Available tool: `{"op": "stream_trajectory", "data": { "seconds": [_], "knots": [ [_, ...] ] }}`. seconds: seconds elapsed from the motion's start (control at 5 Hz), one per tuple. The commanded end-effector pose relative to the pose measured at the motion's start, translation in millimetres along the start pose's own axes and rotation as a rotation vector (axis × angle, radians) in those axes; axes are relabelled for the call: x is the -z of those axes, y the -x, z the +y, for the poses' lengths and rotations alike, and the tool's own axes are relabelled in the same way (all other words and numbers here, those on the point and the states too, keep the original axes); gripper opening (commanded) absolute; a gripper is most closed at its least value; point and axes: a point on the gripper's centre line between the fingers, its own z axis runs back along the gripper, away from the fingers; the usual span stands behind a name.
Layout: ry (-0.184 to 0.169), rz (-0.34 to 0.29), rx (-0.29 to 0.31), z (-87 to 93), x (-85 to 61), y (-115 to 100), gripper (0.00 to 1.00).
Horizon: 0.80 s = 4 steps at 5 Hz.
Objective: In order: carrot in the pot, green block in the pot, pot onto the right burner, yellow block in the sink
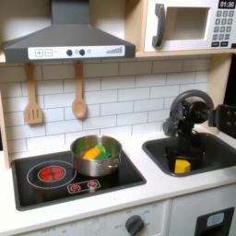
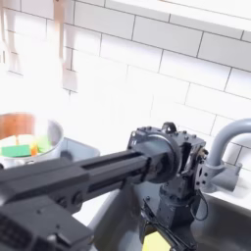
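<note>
The silver pot (image 1: 96, 157) stands on the right burner of the black cooktop (image 1: 129, 175). The orange carrot (image 1: 90, 155) and the green block (image 1: 107, 148) lie inside it. In the second exterior view the pot (image 2: 27, 137) is at the left edge with the green block (image 2: 14, 150) showing in it. The yellow block (image 1: 182, 167) rests in the dark sink (image 1: 214, 155). My gripper (image 1: 182, 154) points down just above the block, open. In the second exterior view the gripper (image 2: 163, 231) straddles the yellow block (image 2: 157, 243), and the block's lower part is cut off by the frame.
The left burner (image 1: 51, 171) glows with red rings. A grey curved faucet (image 2: 229, 145) stands just behind the gripper. Two wooden utensils (image 1: 79, 100) hang on the tiled wall under the hood, with a microwave (image 1: 189, 23) above the sink.
</note>
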Motion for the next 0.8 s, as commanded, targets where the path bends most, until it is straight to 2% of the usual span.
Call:
{"op": "stream_trajectory", "data": {
  "seconds": [0.0,0.2,0.4,0.6],
  "knots": [
    [-0.01,-0.14,-0.013,2.0,-66.3,19.4,1.0],
    [-0.018,-0.207,-0.045,11.2,-96.6,39.4,1.0],
    [-0.029,-0.244,-0.076,23.6,-114.8,59.9,1.0],
    [-0.075,-0.32,-0.171,49.2,-134.5,88.7,1.0]
  ]
}}
